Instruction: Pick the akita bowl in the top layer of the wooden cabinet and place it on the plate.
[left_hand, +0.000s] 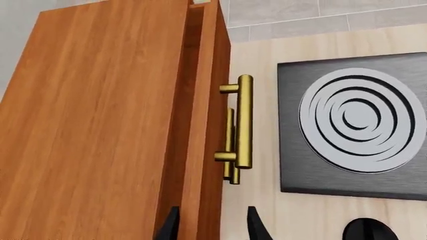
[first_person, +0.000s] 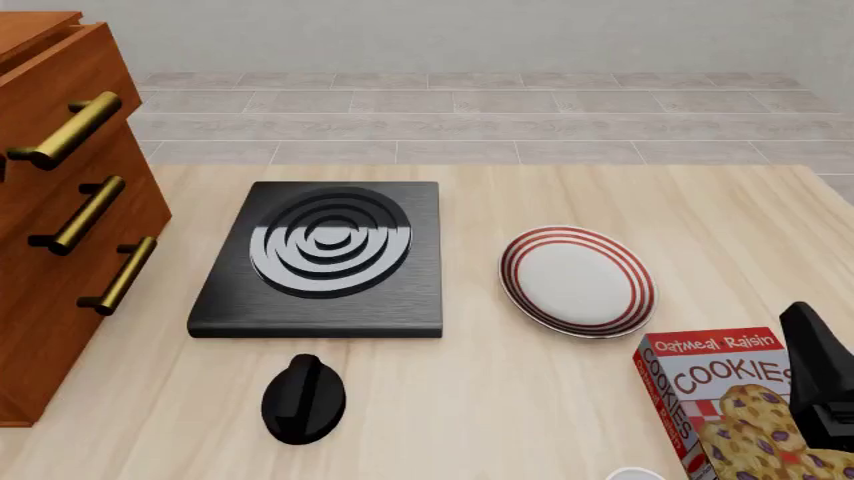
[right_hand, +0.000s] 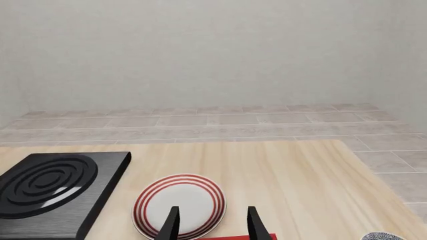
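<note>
Cabinet (first_person: 40, 300): stands at the far left of the counter (first_person: 534, 400); three drawers, each with a brass bar handle; only its right part shows in the front view

Top drawer (first_person: 100, 75): its handle (left_hand: 244, 122) juts toward the stove; in the left wrist view a dark gap runs behind the front panel, so it seems drawn out a little; its inside is hidden in every view

Bowl: not to be seen; I cannot tell where it lies, since the drawer's inside is out of sight

Plate (first_person: 577, 280): flat on the counter, right of the stove and just apart from it; nothing on it; a cookie box's far corner comes close to its near rim

Left gripper (left_hand: 213, 227): fingers (left_hand: 172, 225) spread apart, gripping nothing; they sit near the cabinet's front edge, short of the top handle and not touching it

Right gripper (right_hand: 213, 225): fingers (right_hand: 255, 222) apart and empty; held above the counter on the near right, with the plate showing beyond the tips; the arm (first_person: 817, 380) shows dark at the right edge of the front view

Stove (first_person: 320, 260): black square slab with grey rings, between cabinet and plate

Knob (first_person: 304, 398): black, on the counter just near of the stove

Cookie box (first_person: 727, 400): near right, beside the right arm
</note>
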